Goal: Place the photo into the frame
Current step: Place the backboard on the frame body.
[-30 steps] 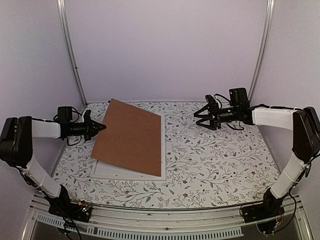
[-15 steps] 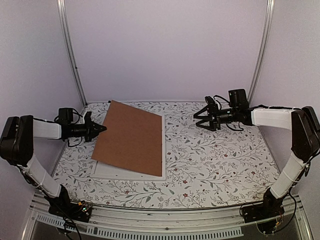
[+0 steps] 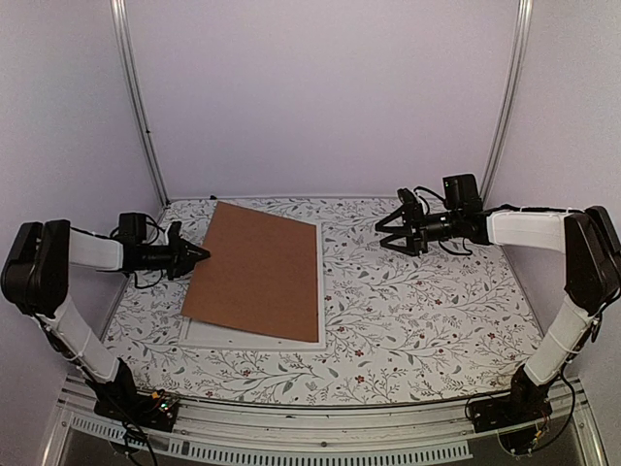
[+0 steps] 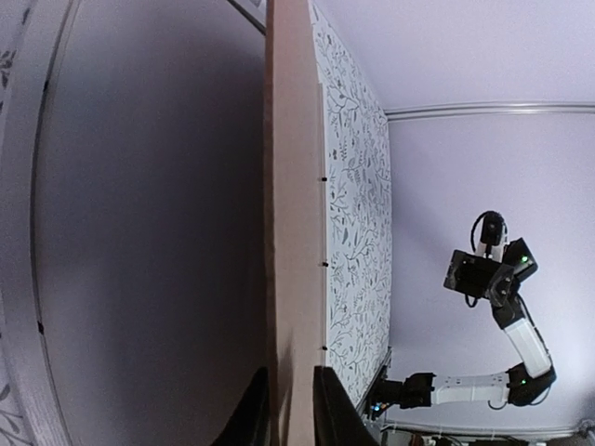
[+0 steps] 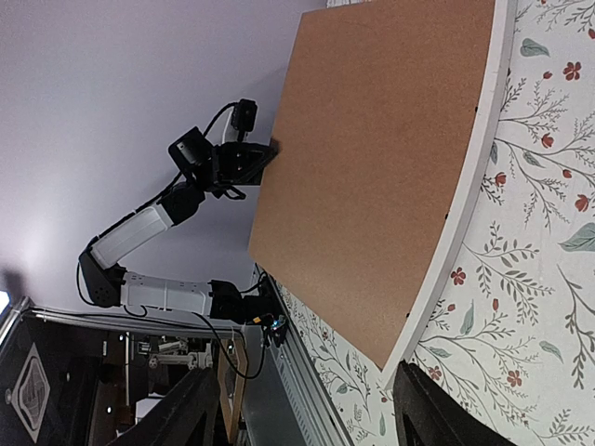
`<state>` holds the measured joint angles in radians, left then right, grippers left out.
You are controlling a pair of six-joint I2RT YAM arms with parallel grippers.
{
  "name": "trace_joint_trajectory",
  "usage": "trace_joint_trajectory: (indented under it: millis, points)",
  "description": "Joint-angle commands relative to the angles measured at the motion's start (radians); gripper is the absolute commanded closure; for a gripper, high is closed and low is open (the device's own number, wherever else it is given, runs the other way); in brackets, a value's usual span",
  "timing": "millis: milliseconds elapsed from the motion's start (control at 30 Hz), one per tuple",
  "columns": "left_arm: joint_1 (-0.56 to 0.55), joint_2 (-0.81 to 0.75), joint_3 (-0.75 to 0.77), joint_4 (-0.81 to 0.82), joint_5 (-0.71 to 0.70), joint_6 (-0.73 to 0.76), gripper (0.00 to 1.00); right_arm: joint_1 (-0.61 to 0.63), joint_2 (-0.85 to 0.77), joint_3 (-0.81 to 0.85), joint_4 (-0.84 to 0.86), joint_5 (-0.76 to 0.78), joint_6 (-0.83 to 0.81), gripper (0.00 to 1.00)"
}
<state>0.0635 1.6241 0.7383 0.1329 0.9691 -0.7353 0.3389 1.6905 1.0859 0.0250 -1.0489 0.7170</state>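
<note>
— Left gripper (image 3: 198, 256) first: nearly closed, one finger (image 4: 249, 420) on either side of the left edge of the brown board (image 3: 257, 277).

— Pinching it, or only flanking it?

— Hard to tell. Close against both faces in the left wrist view, and nothing more to go on than that.

— And the board itself?

— Lying askew over the frame (image 3: 254, 338). Left edge lifted at the gripper, right edge down along the frame's right border.

— Frame flat?

— Flat on the flowered table (image 3: 417, 311), toward its left half. White border showing past the board on the near and right sides, with a dark pane seen under the raised board from the left wrist.

— Photo?

— Out of sight in all three views.

— Right gripper (image 3: 386, 233)?

— Up in the air over the far right part of the table, well apart from board and frame, pointing left toward them. Jaws spread wide, nothing between them.
</note>
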Motion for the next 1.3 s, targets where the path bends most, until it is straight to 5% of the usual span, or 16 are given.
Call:
trace_joint_trajectory:
  millis: [0,167,367,600,1267]
  points:
    - [-0.023,0.019,0.020,-0.059,-0.031,0.071,0.77,-0.004,0.014,-0.013,0.020,0.009,-0.008,0.32]
    - [-0.034,0.040,0.051,-0.129,-0.077,0.123,0.54,-0.003,0.015,-0.015,0.022,0.010,-0.007,0.32]
    - [-0.059,0.051,0.080,-0.236,-0.166,0.161,0.38,-0.003,0.014,-0.026,0.032,0.008,-0.005,0.32]
    - [-0.102,0.011,0.125,-0.350,-0.340,0.206,0.33,-0.003,0.018,-0.032,0.047,0.004,0.002,0.32]
    - [-0.142,-0.028,0.207,-0.496,-0.558,0.260,0.28,-0.003,0.039,-0.030,0.059,0.002,0.009,0.32]
